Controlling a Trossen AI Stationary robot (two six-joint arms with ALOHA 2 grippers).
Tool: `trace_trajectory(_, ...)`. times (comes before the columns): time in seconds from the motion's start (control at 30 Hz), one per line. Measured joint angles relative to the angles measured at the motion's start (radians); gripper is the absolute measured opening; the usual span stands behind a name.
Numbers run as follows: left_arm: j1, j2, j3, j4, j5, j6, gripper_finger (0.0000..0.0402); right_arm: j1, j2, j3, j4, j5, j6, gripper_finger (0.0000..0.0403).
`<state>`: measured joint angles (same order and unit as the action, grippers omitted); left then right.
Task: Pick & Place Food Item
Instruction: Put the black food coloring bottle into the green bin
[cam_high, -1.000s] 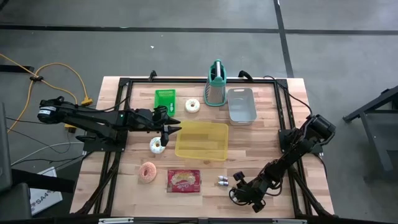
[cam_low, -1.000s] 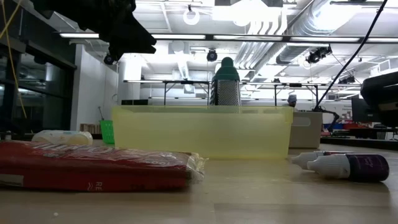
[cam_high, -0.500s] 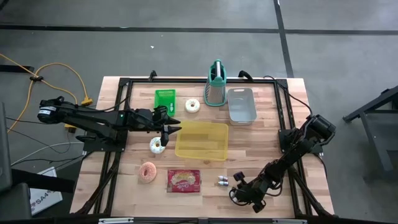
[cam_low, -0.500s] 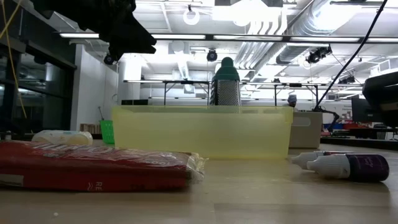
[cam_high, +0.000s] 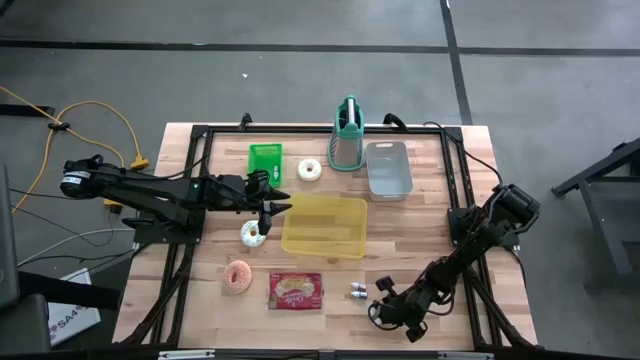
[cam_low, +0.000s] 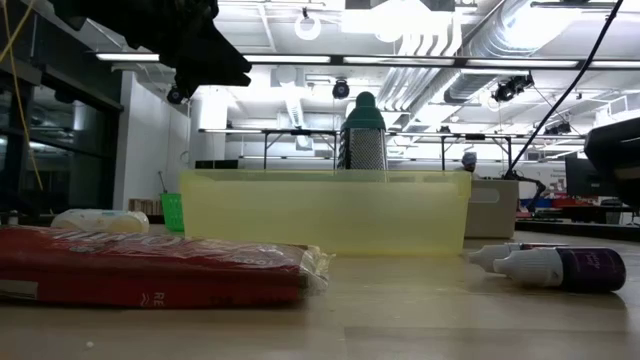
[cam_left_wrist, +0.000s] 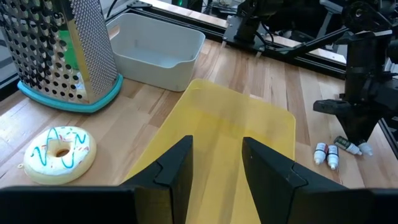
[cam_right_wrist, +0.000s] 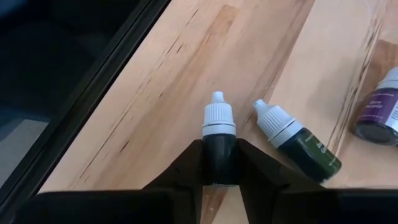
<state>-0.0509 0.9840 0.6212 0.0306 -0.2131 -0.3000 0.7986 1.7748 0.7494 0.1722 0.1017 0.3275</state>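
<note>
Two arms show over the table, and almost nothing differs from the pictures a second back: every object lies where it lay, and both arms hold the same pose. The one change is at the right gripper, low near the table's six o'clock edge, whose fingers have drawn in and now press both sides of a small dark dropper bottle with a white cap. A second, green-tinted bottle lies just beside it, apart from the fingers, and a purple-labelled one is near.

The left gripper hovers unchanged at the nine o'clock rim of the yellow bin, its fingers parted with nothing between them. A white iced donut lies on the wood just below it. Another white donut sits toward eleven o'clock beside the grater, a pink donut toward seven o'clock, and the red snack packet just right of that.
</note>
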Motion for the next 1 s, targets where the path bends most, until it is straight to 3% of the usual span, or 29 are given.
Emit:
trace_trajectory(0.23,0.0,0.0,0.0,0.0,0.0,-0.001,0.0134,0.0,-0.014,-0.001,0.02,-0.031,0.013,0.0067)
trace_trajectory(0.57,-0.003,0.0,0.0,0.001,0.024,-0.004,0.0134,-0.03,-0.149,0.0,0.036,-0.004,0.002,0.0065)
trace_trajectory(1.0,-0.099,0.032,0.0,0.111,0.026,0.087,0.0134,-0.267,-0.191,0.0,0.171,-0.007,-0.169,0.0064)
